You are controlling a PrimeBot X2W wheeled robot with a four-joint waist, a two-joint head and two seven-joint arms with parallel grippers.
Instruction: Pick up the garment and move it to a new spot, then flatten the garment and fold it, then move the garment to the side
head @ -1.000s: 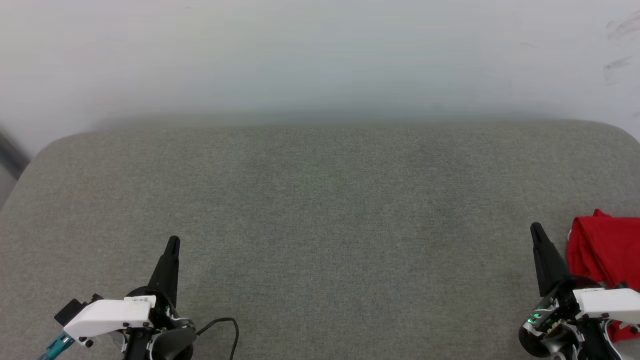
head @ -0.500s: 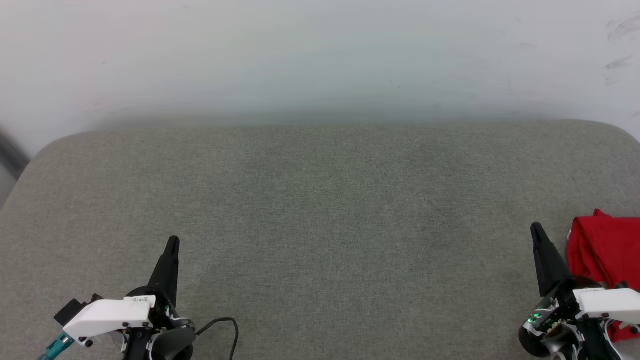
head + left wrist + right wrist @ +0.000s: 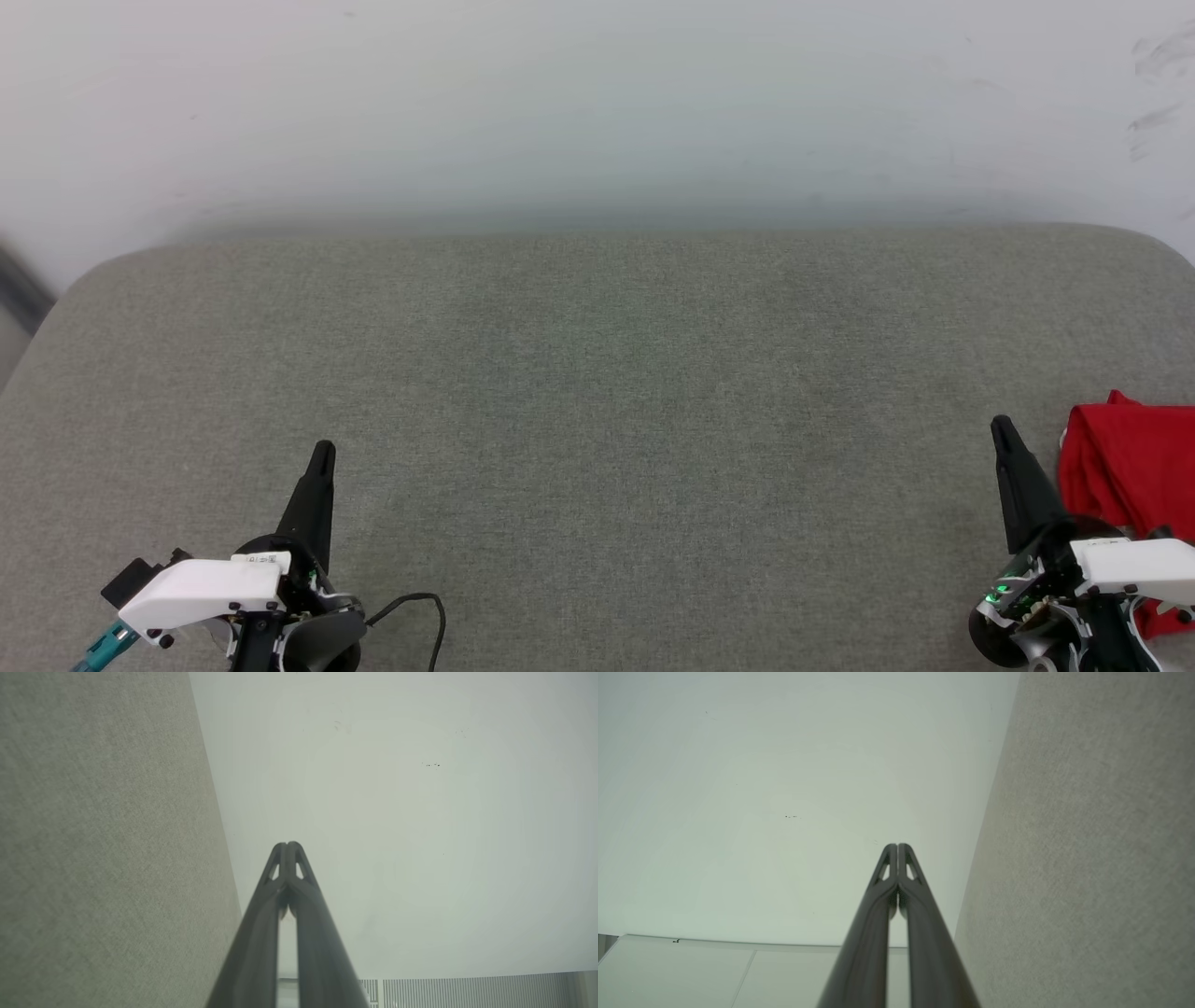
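Garment red, rumpled heap at grey cushion edge beside right pincer; it and left pincer closed, empty.

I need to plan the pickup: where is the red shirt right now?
In the head view, the red shirt lies on the grey padded surface at the far right edge of the picture, just to the right of the right gripper.
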